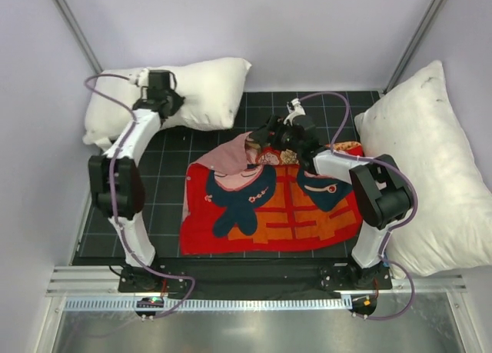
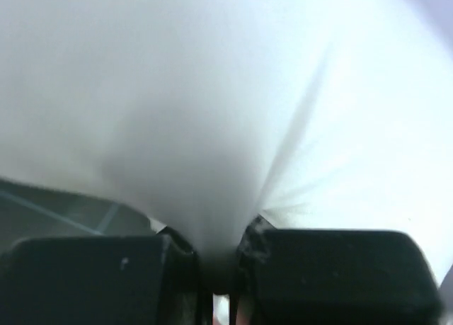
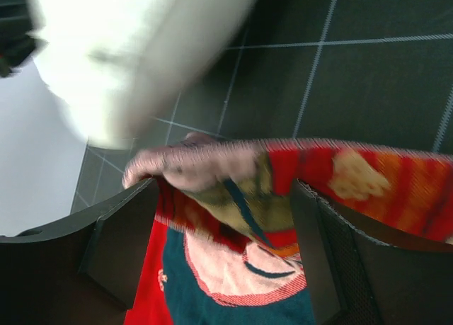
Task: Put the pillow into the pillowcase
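Both arm bases [image 1: 142, 280] stand nearest in the top view, just in front of the pillowcase [image 1: 269, 207]. It lies flat on the black gridded mat [image 1: 169, 184], printed side up, with its far edge turned over to show pink. Beyond the pillowcase, to its left, lies the pillow [image 1: 204, 91], and the left gripper [image 1: 156, 82] is on it. The right gripper [image 1: 265, 134] is at the far edge of the pillowcase. Right of the pillowcase leans a larger white pillow [image 1: 438, 161].

On the left wrist view, the black fingers [image 2: 92, 275] are pressed together on a pinch of the pillow [image 2: 212, 91]; creases spread from the grip.

On the right wrist view, the fingers [image 3: 120, 247] stand wide apart, with the turned pink edge of the pillowcase [image 3: 233, 268] between them. Whether they touch the cloth I cannot tell.
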`<action>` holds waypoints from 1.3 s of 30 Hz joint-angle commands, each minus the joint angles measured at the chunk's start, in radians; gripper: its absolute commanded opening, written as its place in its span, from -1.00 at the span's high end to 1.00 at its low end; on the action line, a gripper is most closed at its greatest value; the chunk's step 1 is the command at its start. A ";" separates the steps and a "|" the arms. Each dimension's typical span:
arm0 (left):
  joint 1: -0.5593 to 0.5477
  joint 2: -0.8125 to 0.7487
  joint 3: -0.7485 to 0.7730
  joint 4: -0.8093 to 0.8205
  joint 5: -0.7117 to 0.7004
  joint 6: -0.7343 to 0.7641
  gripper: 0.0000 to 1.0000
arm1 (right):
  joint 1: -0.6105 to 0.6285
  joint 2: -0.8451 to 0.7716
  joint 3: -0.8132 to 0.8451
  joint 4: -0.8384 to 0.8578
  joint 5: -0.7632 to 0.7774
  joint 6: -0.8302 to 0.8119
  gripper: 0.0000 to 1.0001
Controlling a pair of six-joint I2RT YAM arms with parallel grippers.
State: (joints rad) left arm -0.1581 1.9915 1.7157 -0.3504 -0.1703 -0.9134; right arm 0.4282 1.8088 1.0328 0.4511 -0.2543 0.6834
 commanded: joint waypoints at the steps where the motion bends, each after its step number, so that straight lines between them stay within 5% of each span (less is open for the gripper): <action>1: 0.098 -0.365 -0.039 0.150 -0.201 -0.009 1.00 | 0.007 -0.009 0.015 0.106 -0.060 -0.007 -0.62; 6: 0.097 -0.551 -0.085 0.091 -0.296 0.031 1.00 | 0.015 0.021 0.079 -0.005 -0.059 -0.045 -0.63; 10: 0.095 -0.684 -0.131 0.053 -0.241 0.054 1.00 | 0.017 0.046 0.087 -0.003 -0.068 -0.042 -0.64; 18: 0.091 -0.994 -0.461 0.022 -0.227 0.056 1.00 | 0.063 0.084 0.167 -0.181 0.039 -0.025 -0.68; 27: 0.098 -1.097 -0.614 -0.082 -0.219 0.093 0.99 | 0.083 0.259 0.317 -0.216 0.019 0.042 -0.50; 39: 0.187 -1.208 -0.829 -0.065 -0.128 0.007 0.99 | 0.083 0.170 0.230 -0.281 0.161 0.018 -0.51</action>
State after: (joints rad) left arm -0.0402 0.7837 0.8974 -0.4747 -0.2802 -0.8909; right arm 0.5133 2.0724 1.2907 0.1967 -0.1654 0.7143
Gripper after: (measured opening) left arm 0.067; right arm 0.753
